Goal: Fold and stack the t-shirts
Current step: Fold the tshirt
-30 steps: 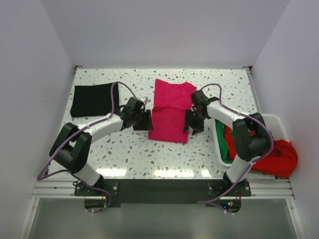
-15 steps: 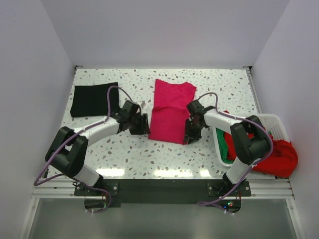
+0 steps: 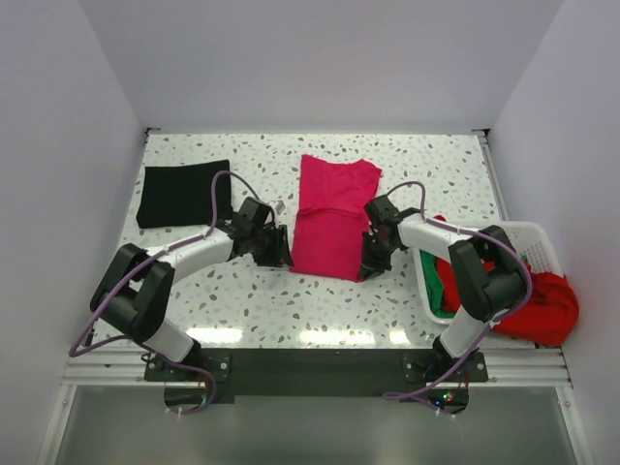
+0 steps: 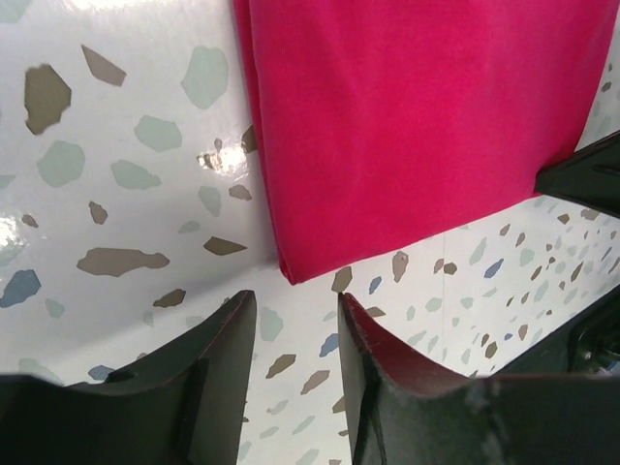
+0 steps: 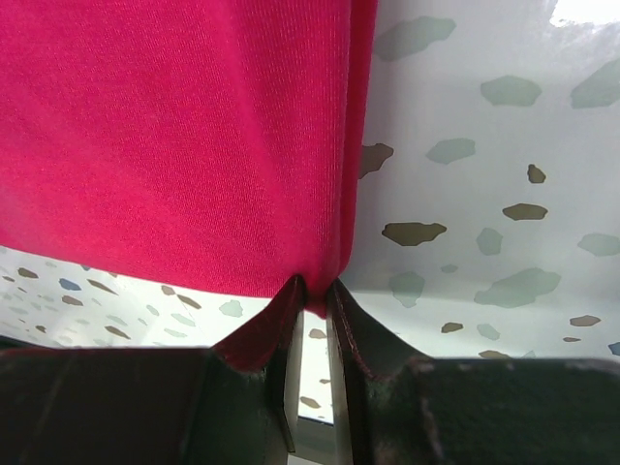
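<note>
Four t-shirts are in sight, one of each colour. The magenta t-shirt [image 3: 329, 218] lies flat in the middle of the speckled worktop [image 3: 436, 174], folded into a long strip. The black t-shirt [image 3: 182, 193] lies folded into a rectangle at the left, well apart from it. The red t-shirt [image 3: 552, 300] and the green t-shirt [image 3: 432, 274] are bunched in the single white basket [image 3: 538, 242] at the right edge, with the red one spilling over its outer rim.

Two arms reach in, one at each near corner of the magenta t-shirt. The left claw [image 4: 295, 310] is at the near left corner with its fingers parted and no cloth between them. The right claw [image 5: 312, 291] is pinched together on the near right corner, with the hem caught between its fingertips.
</note>
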`<control>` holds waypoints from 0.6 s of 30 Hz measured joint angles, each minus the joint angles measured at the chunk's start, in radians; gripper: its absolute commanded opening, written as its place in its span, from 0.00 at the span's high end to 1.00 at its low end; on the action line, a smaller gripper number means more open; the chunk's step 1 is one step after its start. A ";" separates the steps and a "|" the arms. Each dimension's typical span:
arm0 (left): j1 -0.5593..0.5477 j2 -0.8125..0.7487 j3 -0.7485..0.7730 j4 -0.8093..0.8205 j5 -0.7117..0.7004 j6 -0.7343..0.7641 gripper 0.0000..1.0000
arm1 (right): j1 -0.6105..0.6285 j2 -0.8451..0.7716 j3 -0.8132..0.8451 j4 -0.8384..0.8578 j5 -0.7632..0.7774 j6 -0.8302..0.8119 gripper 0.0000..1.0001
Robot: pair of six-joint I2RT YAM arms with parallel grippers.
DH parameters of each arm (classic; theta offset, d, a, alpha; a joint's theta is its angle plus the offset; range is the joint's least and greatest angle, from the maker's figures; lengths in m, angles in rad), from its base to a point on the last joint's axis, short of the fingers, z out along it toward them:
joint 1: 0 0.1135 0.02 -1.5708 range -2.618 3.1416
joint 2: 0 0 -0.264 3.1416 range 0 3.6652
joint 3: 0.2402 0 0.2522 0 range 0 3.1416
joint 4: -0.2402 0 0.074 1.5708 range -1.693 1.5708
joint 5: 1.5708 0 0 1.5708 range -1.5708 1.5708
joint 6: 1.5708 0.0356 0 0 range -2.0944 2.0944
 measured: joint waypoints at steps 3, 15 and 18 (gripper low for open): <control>0.000 0.011 -0.016 0.001 0.018 0.000 0.61 | 0.000 0.000 0.000 0.000 0.000 0.000 0.82; -0.005 0.058 -0.031 0.010 0.044 -0.006 0.64 | 0.000 0.000 0.000 0.000 -0.002 -0.002 0.82; -0.006 0.065 -0.031 0.027 0.050 -0.020 0.64 | 0.000 0.000 0.000 0.000 -0.003 -0.003 0.82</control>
